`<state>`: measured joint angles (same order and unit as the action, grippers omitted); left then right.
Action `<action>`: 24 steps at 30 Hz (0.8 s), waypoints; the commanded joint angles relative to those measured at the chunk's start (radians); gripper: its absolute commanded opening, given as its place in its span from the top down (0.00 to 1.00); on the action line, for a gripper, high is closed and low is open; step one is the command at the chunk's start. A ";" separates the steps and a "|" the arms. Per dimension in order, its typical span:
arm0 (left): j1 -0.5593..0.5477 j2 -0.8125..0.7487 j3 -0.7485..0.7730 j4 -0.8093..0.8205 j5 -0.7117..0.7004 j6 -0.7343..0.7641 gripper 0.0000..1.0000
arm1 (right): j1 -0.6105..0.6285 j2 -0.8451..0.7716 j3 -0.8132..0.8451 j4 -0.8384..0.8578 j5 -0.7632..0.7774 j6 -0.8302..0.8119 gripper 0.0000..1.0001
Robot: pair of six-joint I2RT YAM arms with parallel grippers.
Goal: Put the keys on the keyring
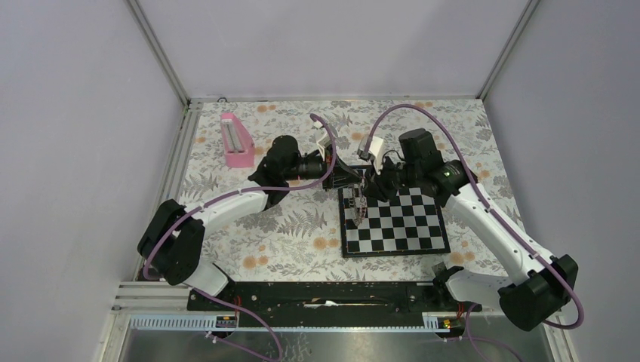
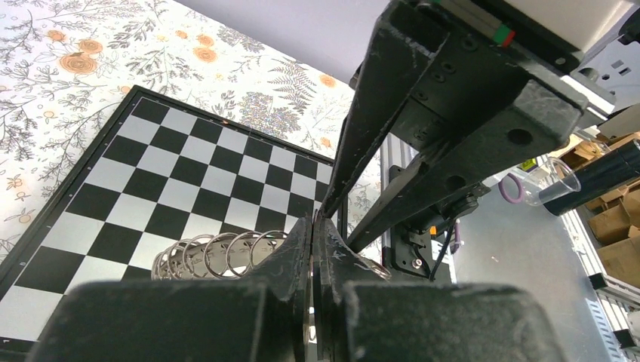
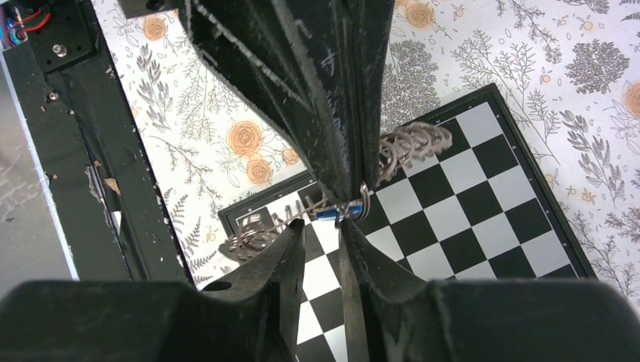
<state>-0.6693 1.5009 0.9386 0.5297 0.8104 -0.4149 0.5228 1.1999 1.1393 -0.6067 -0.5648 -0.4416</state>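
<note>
Both claws met over the upper left corner of the chessboard (image 1: 407, 226), with the keyring between them.

At the upper left of the top view a pink block (image 1: 236, 140) lay on the floral cloth (image 1: 287, 234), well apart from the arms. Toward the centre, the left claw (image 2: 312, 230) was pinched closed on the keyring (image 2: 219, 253). In the left wrist view the ring's linked silver loops trailed out to the left of its fingers, above the board's squares. In the right wrist view the key (image 3: 330, 214), of which only its blue head showed, sat on the ring just below the left claw's tips, at mid-frame. The right claw (image 3: 320, 226) came in from the right with its jaws parted, a strip of board visible between them. Its tips lay just beside the key, though whether they touched it could not be told.
</note>
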 commanded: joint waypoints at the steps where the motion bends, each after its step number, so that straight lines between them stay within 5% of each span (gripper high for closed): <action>1: 0.019 -0.021 0.020 0.060 -0.007 0.034 1.00 | 0.003 -0.076 -0.011 0.010 0.018 -0.029 0.69; 24: 0.026 -0.044 -0.079 0.353 0.284 -0.019 1.00 | -0.061 -0.052 0.041 0.052 -0.245 -0.015 0.65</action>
<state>-0.6434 1.5009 0.8631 0.7406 1.0351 -0.4198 0.4679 1.1389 1.1416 -0.5865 -0.7300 -0.4500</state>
